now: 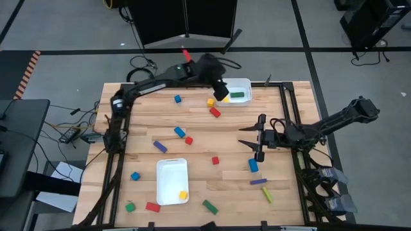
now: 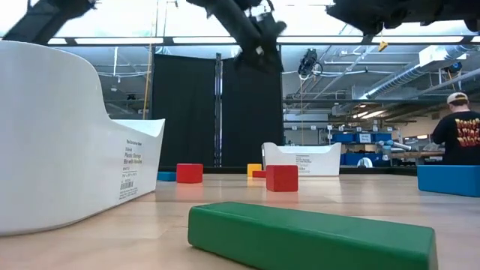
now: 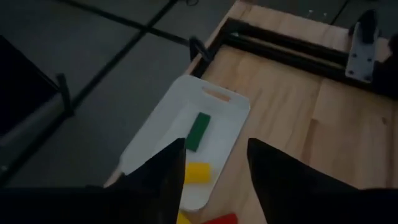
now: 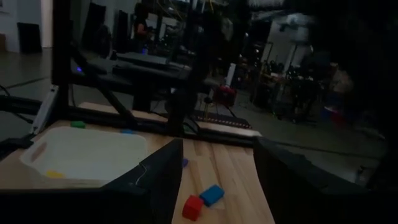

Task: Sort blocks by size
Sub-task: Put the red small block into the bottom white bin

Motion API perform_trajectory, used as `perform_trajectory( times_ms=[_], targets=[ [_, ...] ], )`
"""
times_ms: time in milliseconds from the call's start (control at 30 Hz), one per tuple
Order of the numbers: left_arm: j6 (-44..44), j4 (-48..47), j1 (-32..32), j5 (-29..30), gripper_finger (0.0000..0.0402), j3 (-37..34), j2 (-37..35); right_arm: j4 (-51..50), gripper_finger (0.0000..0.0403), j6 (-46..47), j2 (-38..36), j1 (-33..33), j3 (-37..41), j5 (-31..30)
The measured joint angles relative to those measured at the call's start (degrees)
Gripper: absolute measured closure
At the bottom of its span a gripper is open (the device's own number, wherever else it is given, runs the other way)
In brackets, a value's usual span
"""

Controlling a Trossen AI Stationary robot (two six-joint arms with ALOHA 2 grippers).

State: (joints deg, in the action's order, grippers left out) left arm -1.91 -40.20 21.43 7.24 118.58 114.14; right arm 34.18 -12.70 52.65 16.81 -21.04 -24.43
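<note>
My left gripper [image 1: 221,89] hangs above the far tray [image 1: 246,84] at the desk's back edge, fingers parted with nothing between them; I'm here because this tray takes the long pieces. In the left wrist view a green bar [image 3: 198,131] and a yellow bar [image 3: 199,172] lie flat inside it, so the long-block bin is started. My right gripper [image 1: 252,144] waits mid-desk on the right side, jaws apart and empty, near a blue block [image 1: 253,165] and a purple bar [image 1: 258,181], likely next picks on that side. The near tray [image 1: 171,192] holds one small yellow cube [image 1: 183,194], so that one looks like the cube bin. Most blocks remain loose on the desk [image 1: 141,122]: a red one [image 1: 215,112] and a yellow one [image 1: 210,102] just beside the far tray, a blue block [image 1: 179,131], a purple bar [image 1: 160,146], a red cube [image 1: 216,160], a green bar [image 1: 210,206] at the front. Sorting is early, in my judgement.
</note>
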Motion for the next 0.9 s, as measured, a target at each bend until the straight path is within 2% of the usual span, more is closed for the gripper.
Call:
perform_trajectory(
  times_ms=[200,467,633,900],
  targets=[
    [0.41,-5.89,-3.13,3.66,0.0229,0.02,-7.53,0.5,0.0194,2.43,4.14,-2.87,-0.09,-0.01],
    [0.15,-12.05,-8.74,9.01,0.023,-1.82,-12.14,4.36,0.0194,4.59,10.5,-6.13,-0.47,0.13],
    [-1.68,-5.19,-10.46,9.49,0.023,-15.67,-19.61,3.93,0.0193,5.67,15.22,-6.93,-3.57,0.29],
    [-9.14,15.28,-11.78,9.01,0.023,-50.24,-40.55,3.51,0.0192,6.77,27.28,-7.19,-11.5,0.71]
  ],
)
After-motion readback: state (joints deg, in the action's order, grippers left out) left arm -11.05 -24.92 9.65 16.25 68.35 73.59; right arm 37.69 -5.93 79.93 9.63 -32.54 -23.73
